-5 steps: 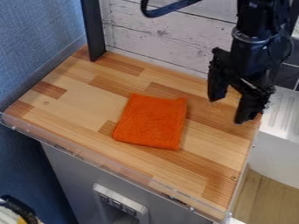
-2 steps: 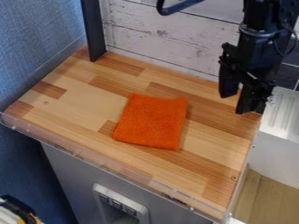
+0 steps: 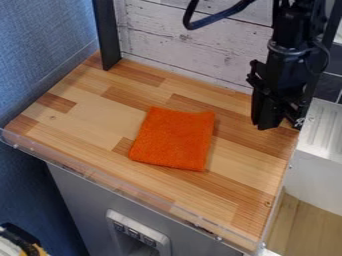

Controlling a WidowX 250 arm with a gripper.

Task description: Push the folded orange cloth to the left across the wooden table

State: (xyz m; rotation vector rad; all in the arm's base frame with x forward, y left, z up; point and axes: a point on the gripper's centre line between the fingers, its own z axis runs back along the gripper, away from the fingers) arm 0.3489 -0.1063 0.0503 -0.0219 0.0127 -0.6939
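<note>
Orange cloth (image 3: 174,138), flat on wooden top (image 3: 90,117), near the middle. Black gripper (image 3: 268,126) between two and three o'clock from cloth, well apart; open or closed, not possible to tell. Probably in positioning step, without contact. For touching cloth: travel toward nine o'clock, then careful lowering.
</note>
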